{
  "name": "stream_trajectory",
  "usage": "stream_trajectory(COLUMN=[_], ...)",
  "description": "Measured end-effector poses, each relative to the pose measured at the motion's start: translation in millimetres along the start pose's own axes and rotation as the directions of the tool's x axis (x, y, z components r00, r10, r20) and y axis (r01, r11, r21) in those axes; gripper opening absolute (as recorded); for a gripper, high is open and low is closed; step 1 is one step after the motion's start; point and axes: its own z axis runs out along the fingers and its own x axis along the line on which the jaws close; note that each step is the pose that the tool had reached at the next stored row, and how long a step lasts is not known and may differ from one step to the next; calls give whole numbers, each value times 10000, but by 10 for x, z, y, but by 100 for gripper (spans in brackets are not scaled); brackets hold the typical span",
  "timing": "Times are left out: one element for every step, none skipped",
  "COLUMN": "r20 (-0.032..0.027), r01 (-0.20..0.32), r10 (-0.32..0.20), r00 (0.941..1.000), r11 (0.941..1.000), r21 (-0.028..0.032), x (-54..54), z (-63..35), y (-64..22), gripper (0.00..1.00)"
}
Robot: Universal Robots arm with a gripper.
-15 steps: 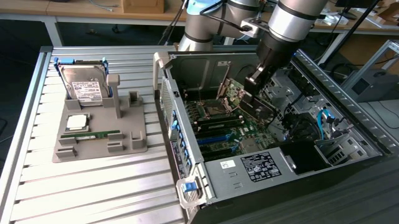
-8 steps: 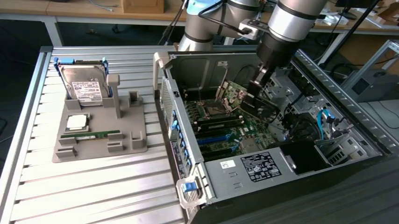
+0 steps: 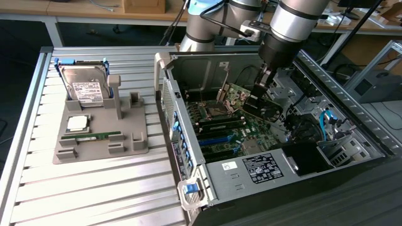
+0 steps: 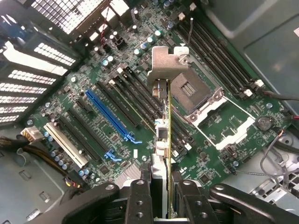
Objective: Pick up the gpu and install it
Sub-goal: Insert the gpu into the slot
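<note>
Gpu (image 4: 169,135) clamped edge-on in hand (image 4: 163,185), over motherboard (image 4: 70,93) slots

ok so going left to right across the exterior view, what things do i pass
hard drive → left wall of the open computer case → gpu, clamped in the gripper above the motherboard → blue cable by the drive bays
</note>
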Motion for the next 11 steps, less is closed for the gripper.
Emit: stream_trajectory(r20=[0, 0, 0, -1, -1, -1, -2, -2, -3, -4, -4], r01=[39, 79, 120, 171, 211, 283, 378, 435, 530, 617, 702], r10=[-39, -79, -120, -171, -211, -283, -378, -435, -530, -617, -702], r00=[10000, 10000, 9999, 9999, 9998, 9996, 9993, 9991, 9986, 9981, 9975], r11=[10000, 10000, 9999, 9999, 9998, 9996, 9993, 9990, 9986, 9981, 9975], r21=[2, 4, 6, 9, 11, 15, 20, 23, 29, 33, 38], x=[0, 0, 0, 0, 0, 0, 0, 0, 0, 0, 0], z=[0, 0, 0, 0, 0, 0, 0, 0, 0, 0, 0], y=[0, 0, 0, 0, 0, 0, 0, 0, 0, 0, 0], gripper=[27, 27, 27, 27, 27, 27, 27, 27, 27, 27, 27])
